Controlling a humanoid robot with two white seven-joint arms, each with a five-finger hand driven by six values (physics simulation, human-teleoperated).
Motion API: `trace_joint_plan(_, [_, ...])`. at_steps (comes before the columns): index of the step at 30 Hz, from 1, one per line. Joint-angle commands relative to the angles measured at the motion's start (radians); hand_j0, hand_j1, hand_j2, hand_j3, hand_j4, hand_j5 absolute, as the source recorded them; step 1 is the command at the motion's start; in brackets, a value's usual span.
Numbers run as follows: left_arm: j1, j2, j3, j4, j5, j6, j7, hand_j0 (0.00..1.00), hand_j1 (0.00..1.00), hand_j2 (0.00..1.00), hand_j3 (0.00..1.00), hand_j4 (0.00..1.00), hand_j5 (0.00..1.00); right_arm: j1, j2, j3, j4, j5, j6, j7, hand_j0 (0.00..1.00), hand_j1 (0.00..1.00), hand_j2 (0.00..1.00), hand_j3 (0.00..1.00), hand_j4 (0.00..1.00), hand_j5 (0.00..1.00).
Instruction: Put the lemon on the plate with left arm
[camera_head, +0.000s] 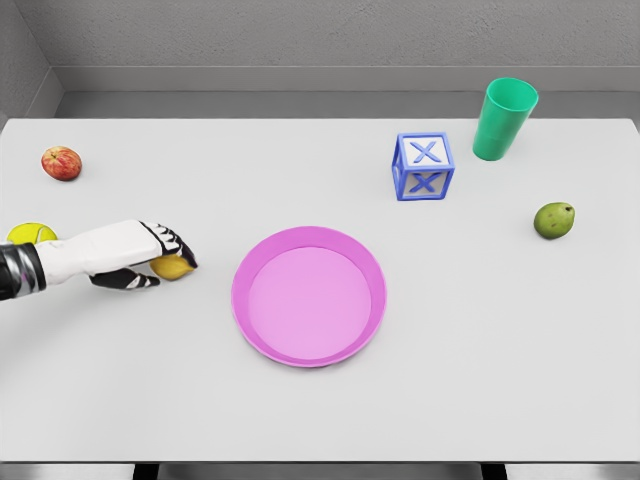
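Observation:
A yellow lemon (173, 267) lies on the white table, left of the pink plate (309, 296). My left hand (160, 256) comes in from the left edge and its fingers are curled around the lemon, thumb below and fingers over the top. The lemon looks to be at table level, mostly covered by the fingers. The plate holds nothing and sits at the middle of the table. The right arm does not show.
A red apple (61, 162) sits at the far left, and a yellow-green ball (30, 234) lies behind my left forearm. A blue X block (423, 166), a green cup (504, 119) and a green pear-like fruit (554, 219) stand at the right.

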Motion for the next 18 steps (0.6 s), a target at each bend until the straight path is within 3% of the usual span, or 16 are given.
trace_joint_plan(1, [0.0,0.001,0.0,-0.001,0.003,0.0,-0.004,0.57,0.57,0.57,0.57,0.57,0.57,0.0,0.0,0.0,0.0,0.0,0.0,0.0,1.0,1.0,1.0,1.0,1.0,1.0])
trace_joint_plan(9, [-0.002,0.002,-0.002,-0.01,0.002,0.0,-0.006,0.44,0.44,0.44,0.44,0.44,0.44,0.0,0.0,0.0,0.0,0.0,0.0,0.0,1.0,1.0,1.0,1.0,1.0,1.0])
trace_joint_plan(18, [-0.035,0.007,0.006,-0.036,0.013,0.0,-0.006,0.43,0.43,0.43,0.43,0.43,0.43,0.0,0.0,0.0,0.0,0.0,0.0,0.0,1.0,1.0,1.0,1.0,1.0,1.0])
